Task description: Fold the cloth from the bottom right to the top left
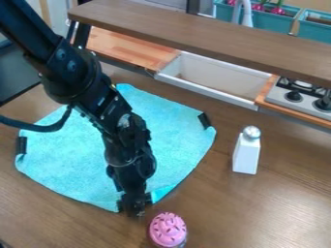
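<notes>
The gripper (134, 207) hangs down over the near corner of the turquoise cloth (174, 131), at the lower middle of the view. Cloth shows on both sides of its tip, with the edge at the right slightly raised. The arm covers part of the cloth's middle. Otherwise the cloth lies spread out on the brown table, with a black clip-like piece at its left corner and another at its right corner. Whether the fingers hold the cloth cannot be made out.
A pink-topped cupcake toy (168, 229) stands just right of and below the gripper. The white bottle with a silver cap (246, 154) stands to the right of the cloth. Behind are a white sink basin (213, 77), a stove (299, 98) and a brown raised shelf (194, 31).
</notes>
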Robot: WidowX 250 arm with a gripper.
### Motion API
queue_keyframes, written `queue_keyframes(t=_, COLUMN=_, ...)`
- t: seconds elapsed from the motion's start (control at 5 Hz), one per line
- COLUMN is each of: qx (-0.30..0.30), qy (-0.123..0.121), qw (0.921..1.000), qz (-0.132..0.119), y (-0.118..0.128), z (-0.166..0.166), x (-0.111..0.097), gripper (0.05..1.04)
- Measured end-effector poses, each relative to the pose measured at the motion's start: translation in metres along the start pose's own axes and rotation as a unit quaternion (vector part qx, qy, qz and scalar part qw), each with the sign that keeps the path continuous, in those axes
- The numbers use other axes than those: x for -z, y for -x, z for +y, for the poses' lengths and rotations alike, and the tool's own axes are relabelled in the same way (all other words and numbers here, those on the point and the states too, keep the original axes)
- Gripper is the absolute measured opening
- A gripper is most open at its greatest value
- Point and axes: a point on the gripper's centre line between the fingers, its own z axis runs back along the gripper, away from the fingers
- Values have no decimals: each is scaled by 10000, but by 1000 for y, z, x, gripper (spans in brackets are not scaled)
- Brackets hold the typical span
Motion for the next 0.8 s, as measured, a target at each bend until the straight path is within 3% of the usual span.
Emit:
queue_keyframes(t=0.2, qx=-30, qy=39, qw=10000, qz=-20, y=0, z=-1, x=0, gripper=320)
queue_keyframes(t=0.4, qx=-81, qy=134, qw=9999, qz=8, y=3, z=-2, x=0, gripper=132)
queue_keyframes(t=0.6, qx=-105, qy=141, qw=9998, qz=-13, y=6, z=-1, x=-3, gripper=53)
queue_keyframes(t=0.8, qx=-237, qy=84, qw=9996, qz=-119, y=5, z=4, x=-11, gripper=49)
